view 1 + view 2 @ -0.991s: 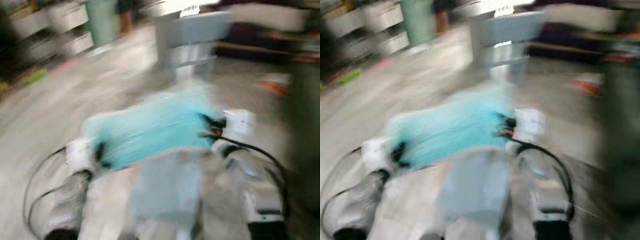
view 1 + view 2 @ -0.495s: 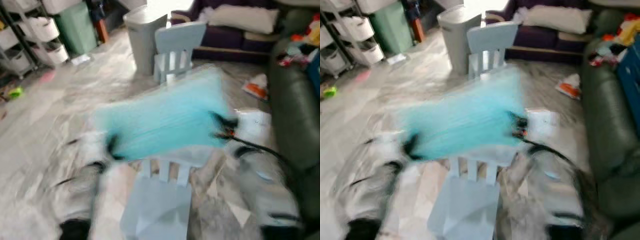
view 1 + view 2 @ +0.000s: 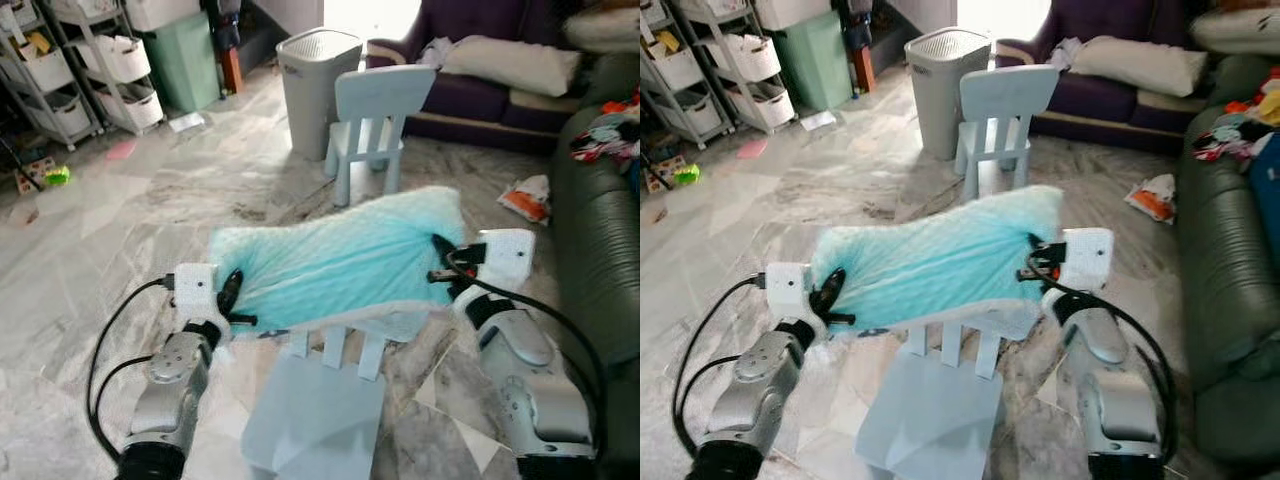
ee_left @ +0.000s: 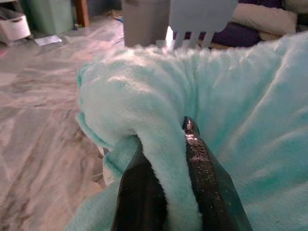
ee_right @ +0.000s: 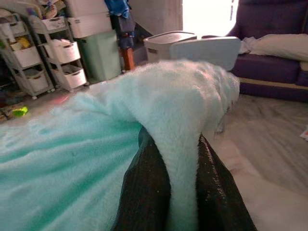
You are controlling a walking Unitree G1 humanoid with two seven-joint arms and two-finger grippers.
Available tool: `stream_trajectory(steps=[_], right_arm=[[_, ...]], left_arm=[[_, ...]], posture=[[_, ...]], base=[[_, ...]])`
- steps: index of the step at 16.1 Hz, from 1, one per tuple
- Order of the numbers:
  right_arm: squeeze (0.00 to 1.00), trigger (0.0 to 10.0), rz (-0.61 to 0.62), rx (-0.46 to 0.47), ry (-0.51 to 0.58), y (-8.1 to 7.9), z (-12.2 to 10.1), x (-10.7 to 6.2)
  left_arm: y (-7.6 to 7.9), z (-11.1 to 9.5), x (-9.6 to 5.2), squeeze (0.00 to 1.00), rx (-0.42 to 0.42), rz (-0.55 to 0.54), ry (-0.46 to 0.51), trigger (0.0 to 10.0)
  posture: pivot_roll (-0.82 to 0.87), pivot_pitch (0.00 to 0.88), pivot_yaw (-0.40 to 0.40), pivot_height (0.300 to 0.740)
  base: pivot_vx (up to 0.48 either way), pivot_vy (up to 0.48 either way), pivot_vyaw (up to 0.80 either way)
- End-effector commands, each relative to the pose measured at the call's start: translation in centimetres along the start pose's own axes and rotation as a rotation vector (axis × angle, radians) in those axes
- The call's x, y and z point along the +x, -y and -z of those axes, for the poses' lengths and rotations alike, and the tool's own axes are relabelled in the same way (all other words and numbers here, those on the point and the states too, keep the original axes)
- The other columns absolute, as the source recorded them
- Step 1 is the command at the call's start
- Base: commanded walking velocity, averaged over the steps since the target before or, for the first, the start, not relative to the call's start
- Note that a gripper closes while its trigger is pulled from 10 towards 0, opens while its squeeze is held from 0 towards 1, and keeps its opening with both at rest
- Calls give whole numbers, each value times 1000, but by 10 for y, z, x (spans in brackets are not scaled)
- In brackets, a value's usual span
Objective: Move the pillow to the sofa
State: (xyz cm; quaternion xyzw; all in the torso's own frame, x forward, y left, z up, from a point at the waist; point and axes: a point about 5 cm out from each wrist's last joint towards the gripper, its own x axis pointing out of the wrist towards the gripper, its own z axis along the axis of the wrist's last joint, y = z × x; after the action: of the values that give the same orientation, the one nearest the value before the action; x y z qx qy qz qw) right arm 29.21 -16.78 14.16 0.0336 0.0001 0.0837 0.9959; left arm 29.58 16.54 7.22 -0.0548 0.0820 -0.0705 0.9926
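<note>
While both grippers pinch it, aqua pillow [image 3: 340, 260] aloft, unlabelled.

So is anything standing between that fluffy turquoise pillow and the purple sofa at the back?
Yes. Both grippers, left and right, hold the fluffy turquoise pillow above a pale blue child's chair. A second pale blue chair stands directly ahead on the marble floor, before the purple sofa, with a grey laundry bin beside it.

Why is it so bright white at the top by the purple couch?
Left eye view: daylight behind the purple couch washes out to pure white. Right wrist view: the same glare, and the pillow near the lens looks soft and fuzzy.
</note>
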Motion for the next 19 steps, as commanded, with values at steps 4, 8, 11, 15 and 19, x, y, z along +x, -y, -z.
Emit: stream_trajectory(steps=[4, 8, 11, 15, 19], right_arm=[[0, 10000, -2, 17, 30, -1, -12, -3], [0, 10000, -4, 13, 18, -2, -9, -8], [0, 10000, -3, 10, 6, -2, -8, -11], [0, 10000, 1, 8, -2, -1, -8, -13], [0, 10000, 1, 4, -8, 0, -9, -14]], left_arm=[[-5, -6, -5, 0, -53, -30, 11, 10000], [-1, -5, -10, 0, -71, -8, 2, 10000], [0, -4, -12, 0, -73, -4, -13, 10000], [1, -1, -14, 0, -78, -5, -29, 10000], [1, 1, -14, 0, -84, -5, -40, 10000]], posture=[[-131, 0, 29, 740], [-135, 0, 33, 740], [-138, 0, 34, 740], [-144, 0, 32, 740], [-149, 0, 29, 740]], base=[[0, 0, -105], [0, 0, -133], [0, 0, 0], [-67, 0, 0], [-276, 0, 0]])
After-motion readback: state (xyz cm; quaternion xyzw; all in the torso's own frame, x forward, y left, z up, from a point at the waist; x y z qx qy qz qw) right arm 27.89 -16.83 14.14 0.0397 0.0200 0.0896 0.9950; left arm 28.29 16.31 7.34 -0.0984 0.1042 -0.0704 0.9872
